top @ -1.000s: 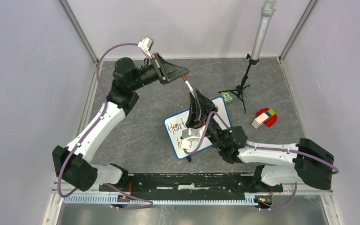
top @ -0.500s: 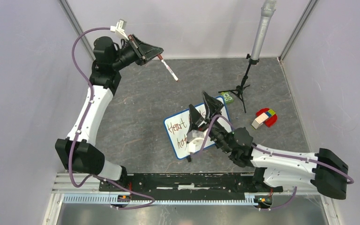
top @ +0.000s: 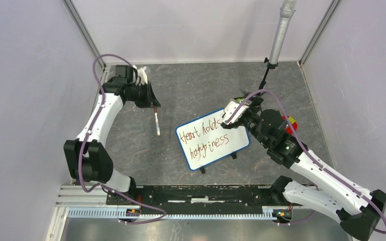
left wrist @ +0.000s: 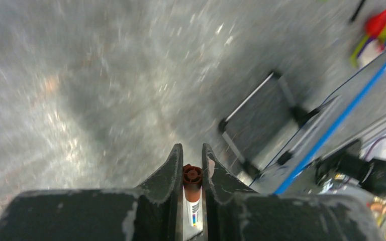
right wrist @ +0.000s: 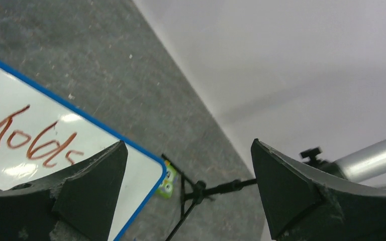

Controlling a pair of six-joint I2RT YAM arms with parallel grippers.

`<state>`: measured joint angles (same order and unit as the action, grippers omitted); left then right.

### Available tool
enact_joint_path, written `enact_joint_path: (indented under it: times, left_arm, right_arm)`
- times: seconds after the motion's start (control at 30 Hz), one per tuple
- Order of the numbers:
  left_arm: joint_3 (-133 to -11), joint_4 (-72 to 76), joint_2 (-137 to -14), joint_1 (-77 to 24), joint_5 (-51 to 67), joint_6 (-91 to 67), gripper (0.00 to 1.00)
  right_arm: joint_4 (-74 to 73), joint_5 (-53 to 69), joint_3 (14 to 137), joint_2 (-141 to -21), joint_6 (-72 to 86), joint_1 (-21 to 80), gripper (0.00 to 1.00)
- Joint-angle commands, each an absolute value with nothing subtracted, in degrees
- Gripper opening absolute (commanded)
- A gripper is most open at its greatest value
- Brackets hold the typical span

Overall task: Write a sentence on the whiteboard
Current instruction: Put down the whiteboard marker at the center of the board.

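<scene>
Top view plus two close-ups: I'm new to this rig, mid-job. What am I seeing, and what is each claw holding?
Two robot arms are bolted at the near edge of the table. The top view looks down from above; each close-up comes from a wrist camera. The left gripper is shut on a marker, left of the whiteboard. The right gripper is open and empty, near the board's far right corner. The sentence reads "Heart holds happiness". A tripod stand is behind.

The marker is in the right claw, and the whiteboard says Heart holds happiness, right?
No. The marker is pinched in the left claw, as the left wrist view shows; the right claw is open and empty. The whiteboard does say Heart holds happiness.
</scene>
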<state>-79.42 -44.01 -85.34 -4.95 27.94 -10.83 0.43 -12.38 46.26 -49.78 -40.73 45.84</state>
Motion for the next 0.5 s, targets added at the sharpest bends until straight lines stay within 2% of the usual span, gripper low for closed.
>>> enact_joint_path:
  times: [0.0,0.33,0.47]
  left_arm:
    - [-72.94,-51.07,-88.90,-5.20,25.79,-2.63,0.02]
    - [-67.16,-48.36,-97.22,-7.57,20.01,-3.54,0.03]
    - [-64.71,-45.49,-98.55,-9.41,17.71,-4.64,0.08]
  right_arm:
    - [-12.06,-7.05,46.19,-48.55,-29.26,39.93,0.98]
    - [-23.70,4.07,47.70,-50.13,-23.22,28.12,0.98]
    - [-29.73,6.85,50.78,-52.75,-22.97,26.08,0.98]
